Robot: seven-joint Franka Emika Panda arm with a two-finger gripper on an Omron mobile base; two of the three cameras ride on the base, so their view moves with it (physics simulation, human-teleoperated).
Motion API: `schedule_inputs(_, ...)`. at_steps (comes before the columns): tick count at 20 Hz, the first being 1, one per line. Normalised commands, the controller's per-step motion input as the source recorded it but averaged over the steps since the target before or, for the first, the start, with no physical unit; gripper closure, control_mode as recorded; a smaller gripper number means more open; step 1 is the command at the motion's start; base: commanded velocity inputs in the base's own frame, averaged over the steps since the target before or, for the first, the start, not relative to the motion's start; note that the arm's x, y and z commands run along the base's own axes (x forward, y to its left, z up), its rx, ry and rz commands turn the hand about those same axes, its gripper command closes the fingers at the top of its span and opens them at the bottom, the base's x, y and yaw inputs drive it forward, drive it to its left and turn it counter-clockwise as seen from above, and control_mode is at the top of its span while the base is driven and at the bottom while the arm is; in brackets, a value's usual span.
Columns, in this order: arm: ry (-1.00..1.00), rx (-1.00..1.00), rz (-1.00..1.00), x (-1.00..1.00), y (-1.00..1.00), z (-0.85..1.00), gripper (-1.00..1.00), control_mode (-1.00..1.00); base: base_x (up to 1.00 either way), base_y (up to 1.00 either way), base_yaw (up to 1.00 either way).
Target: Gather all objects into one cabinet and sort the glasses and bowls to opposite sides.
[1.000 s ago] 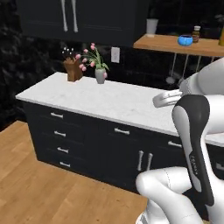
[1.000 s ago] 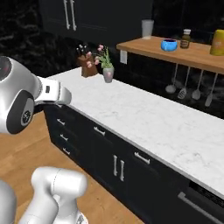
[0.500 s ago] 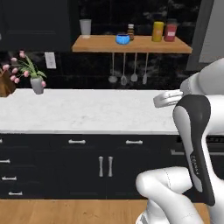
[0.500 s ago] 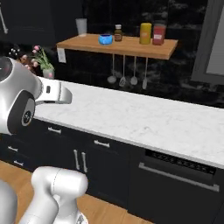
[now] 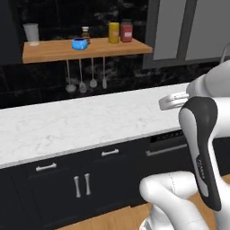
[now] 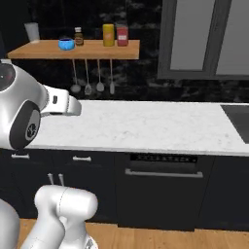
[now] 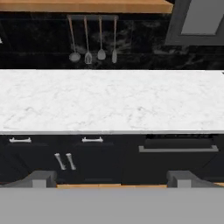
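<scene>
Hand view claw (image 7: 111,178) wide, empty, blue bowl (image 5: 79,43) on wooden shelf (image 5: 54,50), jar labels prob unreadable

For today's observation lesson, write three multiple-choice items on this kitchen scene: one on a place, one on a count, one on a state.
1. Where is the blue bowl?
A. on the wooden shelf
B. on the counter
C. on the floor

2. How many utensils hang under the shelf?
A. two
B. four
C. six

3. How is the gripper?
A. shut on a cup
B. shut, empty
C. open, empty

Answers: 1 A, it sits beside the small brown bottle; 2 B, four hang side by side; 3 C, fingertips stand wide apart.
</scene>
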Motion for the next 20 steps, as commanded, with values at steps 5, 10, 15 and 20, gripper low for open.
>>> schedule_inputs(5,0.00,0.00,0.00,0.00,0.00,0.00,-1.00,1.00,0.24,0.97,-0.24)
schedule_inputs(10,0.00,0.00,0.00,0.00,0.00,0.00,-1.00,1.00,0.40,0.34,-0.05)
schedule_inputs(15,0.00,0.00,0.00,0.00,0.00,0.00,-1.00,1.00,0.61,-0.23,0.07)
schedule_inputs(20,0.00,0.00,0.00,0.00,0.00,0.00,-1.00,1.00,0.52,0.00,0.03)
